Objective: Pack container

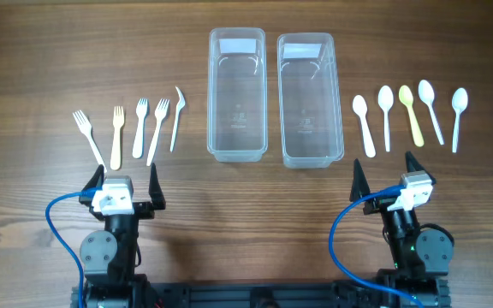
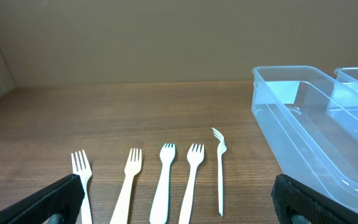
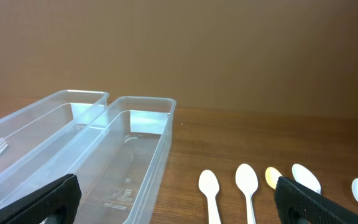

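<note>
Your two grippers are nearest the wrist cameras, raised above the front of the counter [image 1: 50,51]. Your left gripper [image 1: 127,169] has its jaws spread wide and holds nothing. Your right gripper [image 1: 384,162] is the same: wide apart, nothing in it.

The two clear plastic containers sit in the middle of the counter, farther back than the grippers. They are long and thin, with round corners, and you can see the wood through them. The left container [image 1: 236,120] and the right container [image 1: 309,120] stand just beside each other, long sides together. Both are empty.

Five forks lie in a row to the left of the containers. Four lie flat: the far-left fork [image 1: 86,135], a cream fork [image 1: 116,137] and two white forks [image 1: 140,127] [image 1: 157,130]. The thin fork [image 1: 177,117] nearest the left container lies on its side. The far-left fork's handle ends close to your left gripper.

Five spoons lie in a row to the right of the containers. Four are white spoons [image 1: 364,124] [image 1: 386,115] [image 1: 430,109] [image 1: 458,118], and the middle one is a yellow spoon [image 1: 411,113].

There is bare wood between each gripper and the containers, and along both side edges.
</note>
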`<state>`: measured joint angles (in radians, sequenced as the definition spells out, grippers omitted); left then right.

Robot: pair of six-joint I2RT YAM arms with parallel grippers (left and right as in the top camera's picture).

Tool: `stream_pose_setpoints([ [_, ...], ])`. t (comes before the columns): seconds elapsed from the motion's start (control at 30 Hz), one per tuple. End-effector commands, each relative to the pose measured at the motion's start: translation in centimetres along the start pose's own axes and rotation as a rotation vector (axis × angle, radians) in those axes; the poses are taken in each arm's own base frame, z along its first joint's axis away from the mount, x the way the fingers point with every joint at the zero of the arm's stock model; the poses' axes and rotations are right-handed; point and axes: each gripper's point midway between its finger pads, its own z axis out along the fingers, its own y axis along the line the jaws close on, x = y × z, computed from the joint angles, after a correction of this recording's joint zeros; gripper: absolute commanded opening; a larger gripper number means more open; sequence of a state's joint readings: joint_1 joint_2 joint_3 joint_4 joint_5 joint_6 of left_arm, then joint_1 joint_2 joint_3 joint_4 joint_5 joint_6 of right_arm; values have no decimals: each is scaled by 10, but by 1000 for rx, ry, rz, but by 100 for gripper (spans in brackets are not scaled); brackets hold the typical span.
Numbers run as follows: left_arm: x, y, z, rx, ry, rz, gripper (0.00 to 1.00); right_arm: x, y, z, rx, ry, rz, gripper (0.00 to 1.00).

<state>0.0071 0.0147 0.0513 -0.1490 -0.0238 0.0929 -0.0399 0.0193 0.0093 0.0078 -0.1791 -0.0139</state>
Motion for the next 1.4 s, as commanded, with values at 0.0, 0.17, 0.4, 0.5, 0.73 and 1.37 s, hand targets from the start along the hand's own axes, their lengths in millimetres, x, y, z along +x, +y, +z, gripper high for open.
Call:
stream_pose_setpoints([
  [0.0, 3, -1, 0, 10, -1, 15, 100, -2, 2, 0, -7, -14, -15, 100],
  [0.17, 3, -1, 0, 10, -1, 14, 100, -2, 2, 0, -12, -14, -11, 100],
  [0.4, 3, -1, 0, 10, -1, 14, 100, -12, 19, -3, -111, -33, 70, 100],
  [0.5, 3, -1, 0, 10, -1, 14, 100, -36, 22, -7, -127, -72, 102, 100],
  [0.73, 3, -1, 0, 10, -1, 14, 100, -128, 11, -1, -72, -78, 51, 100],
  [1.37, 3, -1, 0, 10, -1, 14, 100, -12, -15, 147, -165, 982, 26, 100],
])
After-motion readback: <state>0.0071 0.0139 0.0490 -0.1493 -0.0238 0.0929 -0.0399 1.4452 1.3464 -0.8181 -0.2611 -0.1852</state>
